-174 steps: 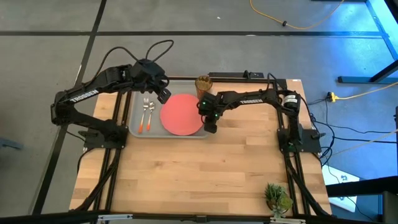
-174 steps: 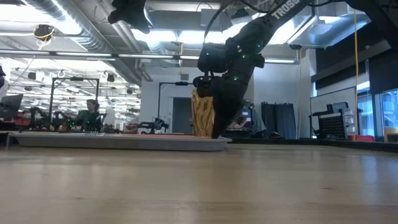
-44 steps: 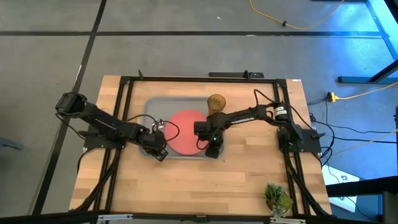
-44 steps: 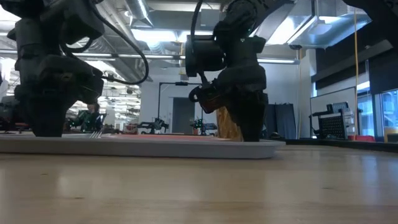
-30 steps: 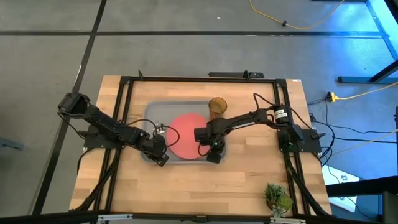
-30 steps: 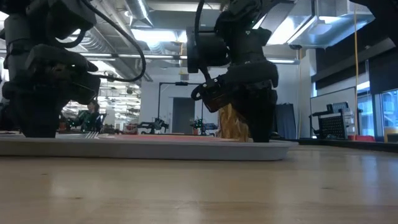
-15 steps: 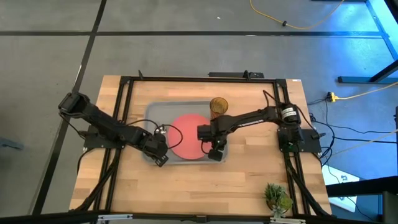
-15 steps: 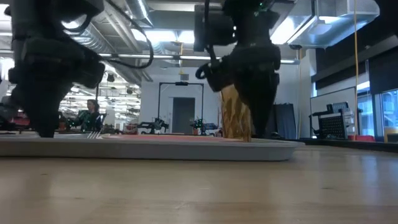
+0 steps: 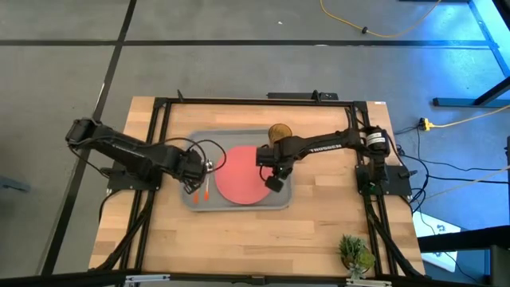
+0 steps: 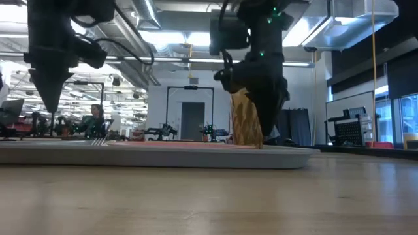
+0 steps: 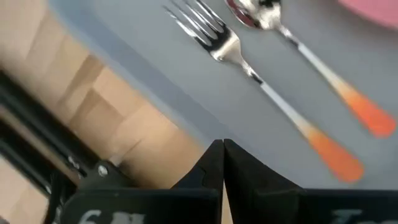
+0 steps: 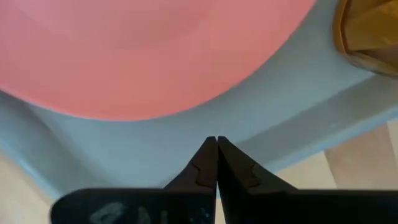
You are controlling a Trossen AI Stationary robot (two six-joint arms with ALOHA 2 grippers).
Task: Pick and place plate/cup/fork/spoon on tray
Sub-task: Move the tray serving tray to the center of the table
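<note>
The grey tray (image 9: 195,145) lies mid-table. The coral-red plate (image 9: 241,175) lies flat on it. The amber cup (image 9: 279,132) stands at the tray's far right corner. The fork (image 11: 217,38) and the spoon (image 11: 261,17) lie side by side on the tray's left part, their orange handles toward the near edge. My left gripper (image 9: 194,175) is shut and raised above the tray's left edge, beside the cutlery. My right gripper (image 9: 274,182) is shut, just above the tray's right side next to the plate (image 12: 155,50).
A small potted plant (image 9: 355,253) stands at the table's near right corner. Bare wood lies between the tray and the near edge. A black frame (image 9: 263,101) runs around the table top. In the low view the room behind shows a person (image 10: 96,117) far off.
The tray has slid a little toward the near edge and then stopped. My left gripper has risen off the tray's near left corner and gone toward the far edge, uncovering the fork and spoon. My right gripper has risen and drawn back toward the far edge.
</note>
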